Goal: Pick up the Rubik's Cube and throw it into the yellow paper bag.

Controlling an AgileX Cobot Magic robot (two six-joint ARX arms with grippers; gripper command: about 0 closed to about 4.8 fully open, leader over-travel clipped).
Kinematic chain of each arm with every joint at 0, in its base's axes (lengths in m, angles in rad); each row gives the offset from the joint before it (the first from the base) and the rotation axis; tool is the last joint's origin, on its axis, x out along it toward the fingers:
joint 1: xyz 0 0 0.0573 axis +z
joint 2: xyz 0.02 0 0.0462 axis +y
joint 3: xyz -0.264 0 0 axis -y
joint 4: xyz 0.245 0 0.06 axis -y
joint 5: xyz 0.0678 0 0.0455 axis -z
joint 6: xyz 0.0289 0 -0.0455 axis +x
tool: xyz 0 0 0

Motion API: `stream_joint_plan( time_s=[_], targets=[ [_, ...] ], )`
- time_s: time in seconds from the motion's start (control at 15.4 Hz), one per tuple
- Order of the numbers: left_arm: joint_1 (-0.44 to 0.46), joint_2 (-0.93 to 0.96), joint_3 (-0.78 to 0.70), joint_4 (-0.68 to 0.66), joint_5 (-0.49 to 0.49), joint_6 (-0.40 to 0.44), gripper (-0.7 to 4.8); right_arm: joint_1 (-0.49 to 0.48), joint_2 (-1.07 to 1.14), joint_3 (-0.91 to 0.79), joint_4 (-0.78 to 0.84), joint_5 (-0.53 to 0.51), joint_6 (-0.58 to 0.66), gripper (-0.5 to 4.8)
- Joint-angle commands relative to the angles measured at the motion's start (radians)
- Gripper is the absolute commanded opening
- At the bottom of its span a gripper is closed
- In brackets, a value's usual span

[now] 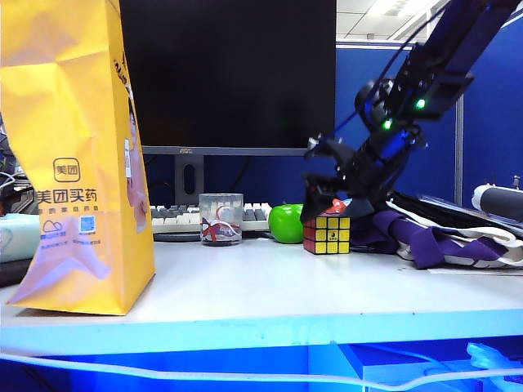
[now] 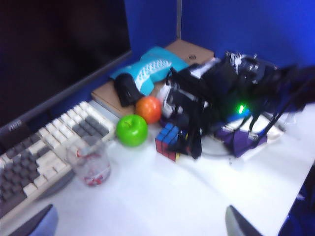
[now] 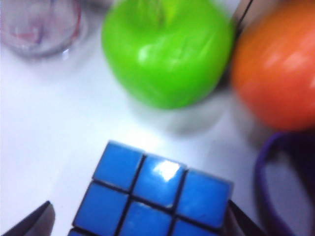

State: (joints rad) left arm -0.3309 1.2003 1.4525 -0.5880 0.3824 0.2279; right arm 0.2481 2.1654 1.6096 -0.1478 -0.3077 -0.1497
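While the right claw straddles the small black-gridded Rubik's Cube with jaws spread, ungripped, the left claw hovers wide open, empty, over the white desk.

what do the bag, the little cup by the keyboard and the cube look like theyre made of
Yellow paper bag: looks like matte paper, going by its sharp creases and folds. Cup: clear and see-through, plastic or glass, hard to say which. Rubik's Cube: probably hard plastic, black grid with glossy stickers; the blue face shows a bright glare spot in the right wrist view. The right claw, open, hangs just above it.
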Motion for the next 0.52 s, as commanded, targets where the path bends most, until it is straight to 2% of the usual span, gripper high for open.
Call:
stream_joint_plan(
  time_s=[0.07, 0.39, 0.46, 0.52],
  targets=[
    [0.000, 0.000, 0.019, 0.006, 0.003, -0.005, 4.62, 0.005, -0.003, 0.004, 0.014, 0.008, 0.004, 4.79],
    [0.000, 0.014, 0.019, -0.009, 0.003, -0.019, 4.62, 0.005, -0.001, 0.004, 0.003, 0.074, 0.003, 4.72],
    [0.000, 0.016, 0.019, -0.010, -0.004, -0.019, 4.62, 0.005, -0.001, 0.004, 0.004, 0.075, -0.007, 2.07],
    [0.000, 0.016, 0.019, -0.009, -0.005, -0.019, 4.62, 0.005, -0.001, 0.004, 0.009, 0.073, -0.008, 0.97]
  ],
)
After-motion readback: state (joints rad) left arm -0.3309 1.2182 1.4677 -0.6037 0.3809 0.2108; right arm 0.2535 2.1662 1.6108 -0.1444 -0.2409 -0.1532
